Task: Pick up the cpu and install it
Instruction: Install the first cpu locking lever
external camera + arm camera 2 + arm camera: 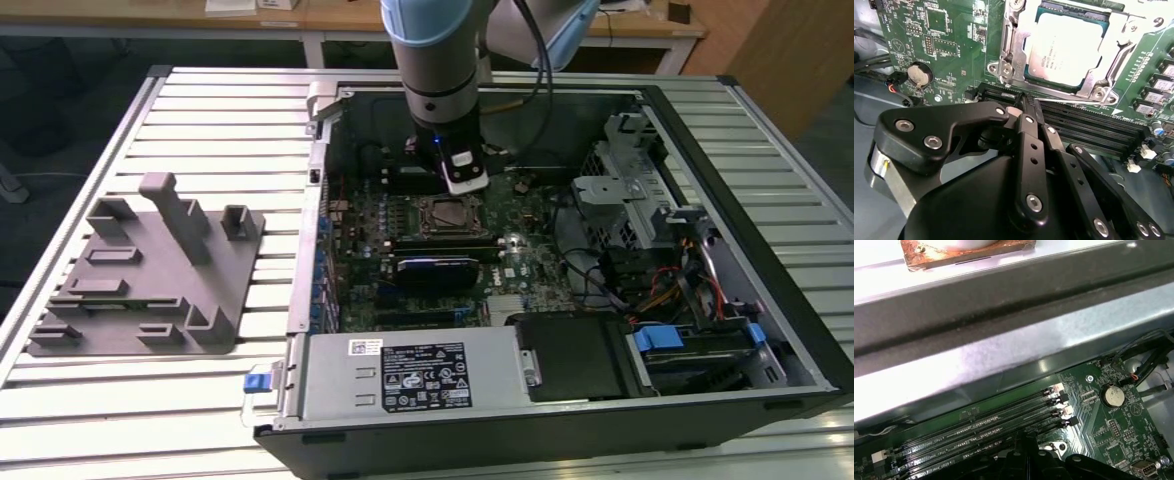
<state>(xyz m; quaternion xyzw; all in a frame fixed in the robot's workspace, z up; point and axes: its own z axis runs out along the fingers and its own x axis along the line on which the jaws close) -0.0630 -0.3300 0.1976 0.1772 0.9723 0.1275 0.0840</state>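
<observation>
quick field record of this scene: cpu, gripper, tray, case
cpu: cpu sits in the socket, metal frame around it
gripper: gripper over the memory slots beside the socket, jaws together, holding nothing
tray: grey tray on the table, at the exterior view's left
case: open computer case, motherboard exposed

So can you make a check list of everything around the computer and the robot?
Surface: slatted metal table, holding an open computer case.
Job's things: cpu lies in its socket on the motherboard, metal frame around it.
Clutter: grey plastic tray with upright posts, on the exterior view's left.
Gripper: gripper shut, holding nothing, poised above the memory slots beside the socket.
Cables: bundled wires inside the case, on the exterior view's right; one cable along the arm.
Surroundings: wooden desks behind.
</observation>
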